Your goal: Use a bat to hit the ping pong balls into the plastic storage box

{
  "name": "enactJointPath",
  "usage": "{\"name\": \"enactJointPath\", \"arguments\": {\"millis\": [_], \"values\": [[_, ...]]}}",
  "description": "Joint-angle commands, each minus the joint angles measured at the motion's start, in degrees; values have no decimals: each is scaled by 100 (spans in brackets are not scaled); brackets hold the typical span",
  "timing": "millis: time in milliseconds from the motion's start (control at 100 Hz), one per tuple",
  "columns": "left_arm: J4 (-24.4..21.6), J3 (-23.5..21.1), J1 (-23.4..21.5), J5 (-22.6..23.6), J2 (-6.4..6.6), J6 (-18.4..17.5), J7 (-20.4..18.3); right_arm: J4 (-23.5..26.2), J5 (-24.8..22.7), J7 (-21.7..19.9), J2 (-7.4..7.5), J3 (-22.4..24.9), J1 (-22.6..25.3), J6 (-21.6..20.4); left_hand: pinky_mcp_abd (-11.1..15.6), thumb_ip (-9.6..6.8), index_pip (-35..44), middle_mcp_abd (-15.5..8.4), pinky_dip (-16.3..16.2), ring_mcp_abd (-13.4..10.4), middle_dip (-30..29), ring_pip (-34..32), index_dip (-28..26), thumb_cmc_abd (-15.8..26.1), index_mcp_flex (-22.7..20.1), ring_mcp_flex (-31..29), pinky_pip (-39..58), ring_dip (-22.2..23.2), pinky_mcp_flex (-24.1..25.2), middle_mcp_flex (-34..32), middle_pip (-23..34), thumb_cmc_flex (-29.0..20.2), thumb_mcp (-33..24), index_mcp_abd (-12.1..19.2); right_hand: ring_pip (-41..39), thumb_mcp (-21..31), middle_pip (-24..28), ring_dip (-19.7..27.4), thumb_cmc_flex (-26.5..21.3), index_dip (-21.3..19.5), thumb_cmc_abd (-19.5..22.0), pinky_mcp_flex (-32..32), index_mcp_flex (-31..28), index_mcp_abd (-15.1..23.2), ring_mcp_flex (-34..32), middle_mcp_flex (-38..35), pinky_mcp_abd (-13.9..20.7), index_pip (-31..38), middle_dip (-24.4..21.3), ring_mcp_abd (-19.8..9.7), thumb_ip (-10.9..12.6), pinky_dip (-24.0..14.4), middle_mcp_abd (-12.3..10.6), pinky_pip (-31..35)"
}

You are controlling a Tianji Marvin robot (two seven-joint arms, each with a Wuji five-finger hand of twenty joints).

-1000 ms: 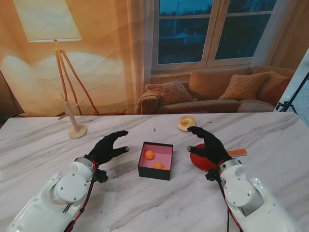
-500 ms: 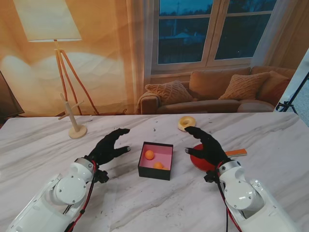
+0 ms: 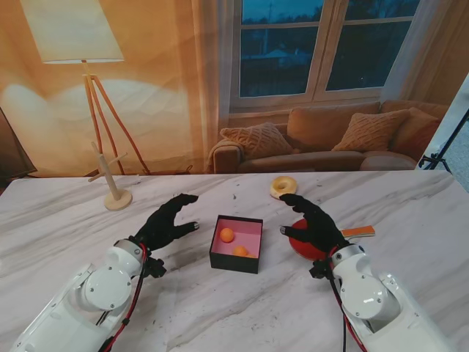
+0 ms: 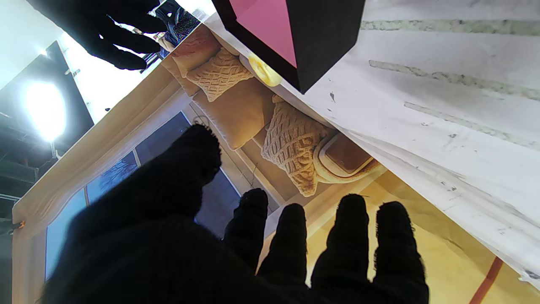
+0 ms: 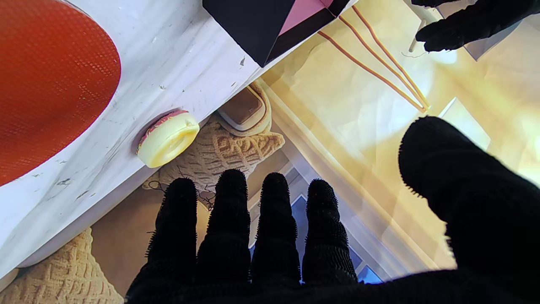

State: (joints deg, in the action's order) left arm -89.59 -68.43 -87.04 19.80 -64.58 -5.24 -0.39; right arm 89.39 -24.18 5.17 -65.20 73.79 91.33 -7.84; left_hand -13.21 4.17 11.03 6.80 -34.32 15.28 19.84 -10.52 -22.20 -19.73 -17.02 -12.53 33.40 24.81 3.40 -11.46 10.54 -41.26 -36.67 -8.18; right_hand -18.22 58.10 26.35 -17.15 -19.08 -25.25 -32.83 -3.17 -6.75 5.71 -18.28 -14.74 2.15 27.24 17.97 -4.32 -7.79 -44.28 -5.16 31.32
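A black storage box (image 3: 237, 243) with a pink inside sits mid-table and holds three orange ping pong balls (image 3: 228, 235). Its corner shows in the left wrist view (image 4: 325, 38) and the right wrist view (image 5: 257, 25). A red bat (image 3: 300, 246) with an orange-tipped handle (image 3: 359, 232) lies flat to the right of the box; its red face fills a corner of the right wrist view (image 5: 46, 84). My right hand (image 3: 311, 222) hovers open over the bat, holding nothing. My left hand (image 3: 167, 221) hangs open left of the box, fingers spread.
A yellow doughnut-shaped ring (image 3: 283, 186) lies farther from me than the bat, near the table's far edge (image 5: 166, 139). A wooden peg stand (image 3: 111, 187) rises at the far left. A printed living-room backdrop stands behind the table.
My right hand has drifted slightly left and farther over the bat's face. The left hand, box and balls have hardly moved.
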Motion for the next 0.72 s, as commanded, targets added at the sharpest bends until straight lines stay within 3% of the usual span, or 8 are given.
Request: {"name": "enactJointPath", "arguments": {"millis": [0, 710], "values": [[-58, -3, -32, -8, -9, 41, -96, -37, -29, -54, 6, -4, 2, -12, 207, -79, 25, -180, 17, -164, -80, 24, 17, -21, 154, 199, -124, -5, 96, 138, -6, 142, -34, 161, -74, -123, 26, -51, 180, 11, 116, 84, 208, -47, -76, 288, 108, -15, -24, -8, 233, -70, -28, 76], [-42, 0, -23, -9, -23, 2, -32, -67, -25, -37, 6, -37, -5, -134, 249, -74, 21, -271, 16, -199, -83, 33, 33, -19, 127, 202, -250, -14, 98, 52, 127, 139, -19, 146, -51, -101, 39, -39, 176, -14, 76, 113, 201, -53, -76, 289, 97, 85, -39, -31, 222, 44, -28, 168]]}}
